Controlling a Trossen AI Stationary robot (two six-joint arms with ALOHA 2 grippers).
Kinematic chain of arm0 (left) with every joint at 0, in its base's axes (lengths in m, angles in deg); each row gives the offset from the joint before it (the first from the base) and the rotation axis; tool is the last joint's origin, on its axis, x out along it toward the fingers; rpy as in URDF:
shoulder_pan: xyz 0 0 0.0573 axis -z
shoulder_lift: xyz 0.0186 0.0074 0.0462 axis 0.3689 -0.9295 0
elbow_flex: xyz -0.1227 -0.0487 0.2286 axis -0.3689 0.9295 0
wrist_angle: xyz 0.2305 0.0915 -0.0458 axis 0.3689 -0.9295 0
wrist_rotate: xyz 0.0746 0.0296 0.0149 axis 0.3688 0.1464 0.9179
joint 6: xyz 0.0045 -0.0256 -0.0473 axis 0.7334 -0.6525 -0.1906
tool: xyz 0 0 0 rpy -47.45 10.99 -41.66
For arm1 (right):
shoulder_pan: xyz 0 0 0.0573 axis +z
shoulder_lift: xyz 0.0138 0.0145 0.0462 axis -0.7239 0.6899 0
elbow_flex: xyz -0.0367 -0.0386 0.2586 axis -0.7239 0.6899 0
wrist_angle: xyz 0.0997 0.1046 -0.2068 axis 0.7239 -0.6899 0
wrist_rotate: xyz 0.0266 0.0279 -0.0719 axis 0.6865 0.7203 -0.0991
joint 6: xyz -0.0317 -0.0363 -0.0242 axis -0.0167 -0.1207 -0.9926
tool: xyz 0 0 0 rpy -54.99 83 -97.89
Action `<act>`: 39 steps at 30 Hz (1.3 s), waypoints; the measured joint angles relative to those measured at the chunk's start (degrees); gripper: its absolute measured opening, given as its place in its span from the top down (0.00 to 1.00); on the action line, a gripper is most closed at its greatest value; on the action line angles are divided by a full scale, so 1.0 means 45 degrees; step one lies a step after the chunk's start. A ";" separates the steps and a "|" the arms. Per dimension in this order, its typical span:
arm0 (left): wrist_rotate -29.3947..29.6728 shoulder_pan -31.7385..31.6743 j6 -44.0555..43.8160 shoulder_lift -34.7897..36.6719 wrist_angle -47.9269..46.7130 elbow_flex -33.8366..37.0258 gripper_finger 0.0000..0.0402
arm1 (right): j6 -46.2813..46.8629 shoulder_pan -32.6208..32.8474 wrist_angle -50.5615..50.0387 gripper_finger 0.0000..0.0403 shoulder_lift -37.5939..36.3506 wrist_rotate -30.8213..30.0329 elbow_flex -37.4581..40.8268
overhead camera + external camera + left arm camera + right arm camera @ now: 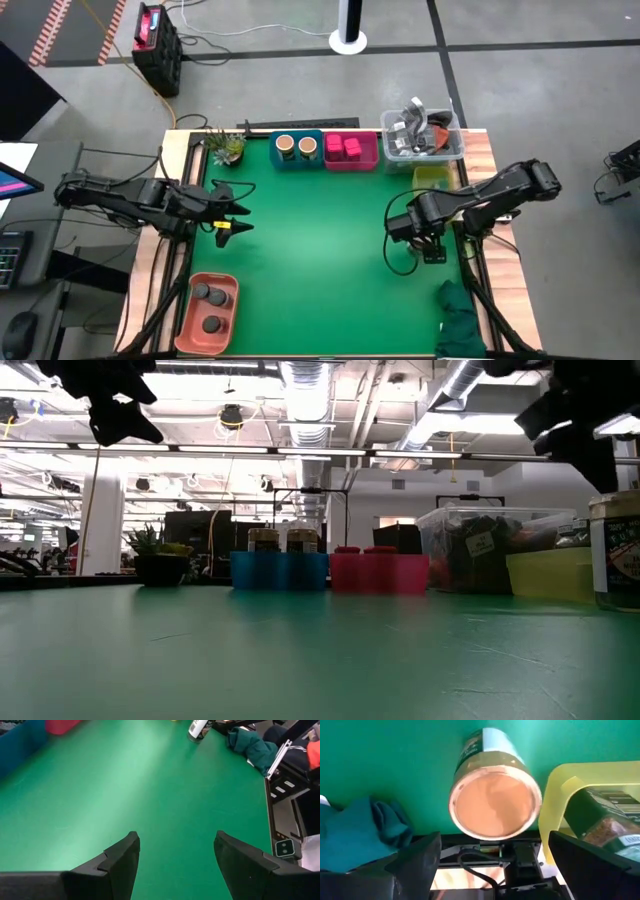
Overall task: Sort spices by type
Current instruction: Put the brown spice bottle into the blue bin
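Observation:
A green-labelled spice jar [495, 802] with a round tan top stands upright on the green mat near the table's right edge, also in the low view [615, 550]. My right gripper [493, 836] hangs open above it, pointing down, its fingers standing wide on either side of the jar's top and clear of it; in the high view this gripper [430, 248] hides the jar. My left gripper [175, 837] hovers open over the mat's left part [225, 212], with nothing between its fingers.
A yellow bin [560, 795] beside the jar holds another jar lying down [605, 820]. At the far edge: blue bin with two tan-topped jars [297, 150], pink bin with magenta packs [350, 150], clear tub [422, 135], plant [228, 148]. Salmon tray with dark-lidded jars [210, 310]; green cloth [460, 320].

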 joint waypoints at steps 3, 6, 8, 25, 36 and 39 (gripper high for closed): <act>-0.0051 0.0000 -0.0058 0.0000 0.0000 0.0000 0.40 | -0.0101 0.0003 0.0120 0.01 0.0000 0.0048 0.0415; -0.0060 0.0005 -0.0073 0.0000 0.0000 0.0000 0.40 | -0.0106 0.0003 0.0678 0.01 0.0000 0.0061 0.0954; -0.0060 0.0005 -0.0078 0.0000 0.0000 0.0000 0.40 | -0.0106 0.0003 0.1264 0.01 0.0000 0.0061 0.1255; -0.0046 0.0005 -0.0377 0.0000 0.0002 0.0000 0.40 | -0.0137 -0.0070 0.3688 0.03 0.0000 -0.0042 0.2373; -0.0026 0.0005 -0.0462 0.0000 0.0005 0.0000 0.40 | -0.0057 -0.0070 0.4864 0.24 0.0000 -0.0024 0.2810; -0.0026 0.0005 -0.0542 0.0000 0.0024 0.0000 0.40 | -0.0042 -0.0071 0.5246 0.25 -0.0010 -0.0038 0.2799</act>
